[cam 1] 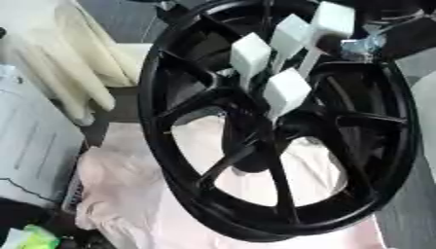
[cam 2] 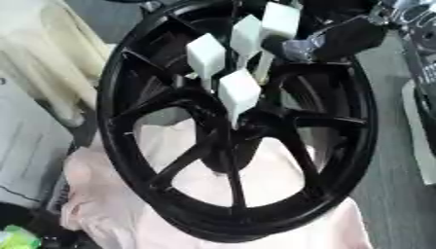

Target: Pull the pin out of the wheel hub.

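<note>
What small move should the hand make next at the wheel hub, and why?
Probably raise the right hand a little and draw the pin out of the hub: its fingers are nearly closed at the upper right of the wheel, holding the topmost pin.

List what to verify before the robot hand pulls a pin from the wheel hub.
1. Pins in place: four white pins stand in the wheel hub. Ok.
2. Right robot hand is at the topmost pin, coming in from the upper right. Ok.
3. Hold on that pin: the fingers are nearly closed on it. Ok.
4. Wheel rests on the pink cloth. Ok.
5. Left robot hand to steady the wheel: not in view. Cannot tell.
</note>
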